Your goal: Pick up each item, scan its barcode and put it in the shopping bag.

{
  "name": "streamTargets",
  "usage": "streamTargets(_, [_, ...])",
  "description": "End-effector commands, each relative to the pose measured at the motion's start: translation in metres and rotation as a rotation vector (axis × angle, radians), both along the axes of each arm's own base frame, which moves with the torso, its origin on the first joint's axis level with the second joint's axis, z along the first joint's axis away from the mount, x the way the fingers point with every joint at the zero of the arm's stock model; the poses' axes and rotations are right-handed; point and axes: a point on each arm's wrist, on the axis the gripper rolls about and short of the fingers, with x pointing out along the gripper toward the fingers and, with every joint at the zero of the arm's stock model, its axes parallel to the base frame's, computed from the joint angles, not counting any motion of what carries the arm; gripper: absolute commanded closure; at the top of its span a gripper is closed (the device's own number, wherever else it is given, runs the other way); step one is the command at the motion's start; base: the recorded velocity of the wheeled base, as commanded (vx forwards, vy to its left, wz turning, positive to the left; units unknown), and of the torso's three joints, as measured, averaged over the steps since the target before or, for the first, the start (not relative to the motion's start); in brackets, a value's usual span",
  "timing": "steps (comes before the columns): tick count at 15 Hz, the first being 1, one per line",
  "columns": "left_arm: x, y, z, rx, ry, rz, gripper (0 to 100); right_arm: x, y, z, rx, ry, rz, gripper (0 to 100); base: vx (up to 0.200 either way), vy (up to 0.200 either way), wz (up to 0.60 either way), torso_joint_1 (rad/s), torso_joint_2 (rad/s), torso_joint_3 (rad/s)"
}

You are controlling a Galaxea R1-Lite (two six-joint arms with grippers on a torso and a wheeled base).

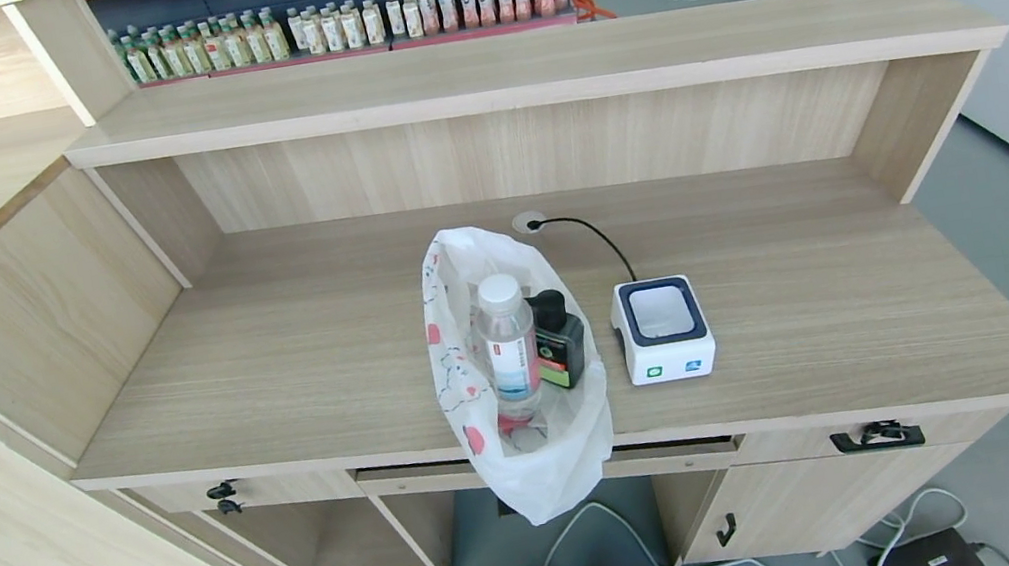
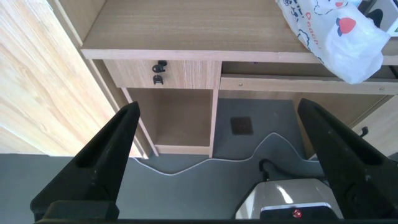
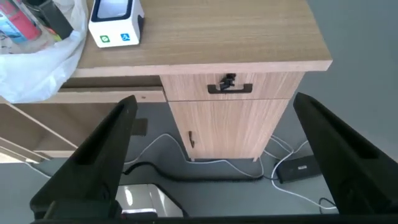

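free: counter [image 1: 274, 360] left of shopping bag [image 1: 545, 474], right of scanner [image 1: 664, 329] | blocks: shelf [image 1: 531, 66] above

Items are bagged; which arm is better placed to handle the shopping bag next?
Probably left: left gripper and right gripper both hang open below the counter, but the barcode scanner stands on the right side of the shopping bag.

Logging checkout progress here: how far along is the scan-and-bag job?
Done: the water bottle and the dark bottle stand inside the shopping bag, beside the scanner. In hand: nothing; the left gripper and right gripper are open, low in front of the counter. Left: seemingly nothing, since the counter carries just the bag and scanner.
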Motion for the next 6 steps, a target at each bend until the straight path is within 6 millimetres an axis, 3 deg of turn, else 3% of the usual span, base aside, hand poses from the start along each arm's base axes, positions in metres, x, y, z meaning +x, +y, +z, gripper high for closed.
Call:
streamTargets(1, [0.0001, 0.0, 0.0, 0.0, 0.001, 0.0, 0, 0.0001, 0.0, -0.0002, 0.0, 0.004, 0.001, 0, 0.0, 0.0, 0.0, 0.0, 0.0, 0.0])
streamTargets(6, [0.0001, 0.0, 0.0, 0.0, 0.001, 0.0, 0, 0.0001, 0.0, -0.0002, -0.006, 0.004, 0.001, 0, 0.0, 0.0, 0.0, 0.0, 0.0, 0.0])
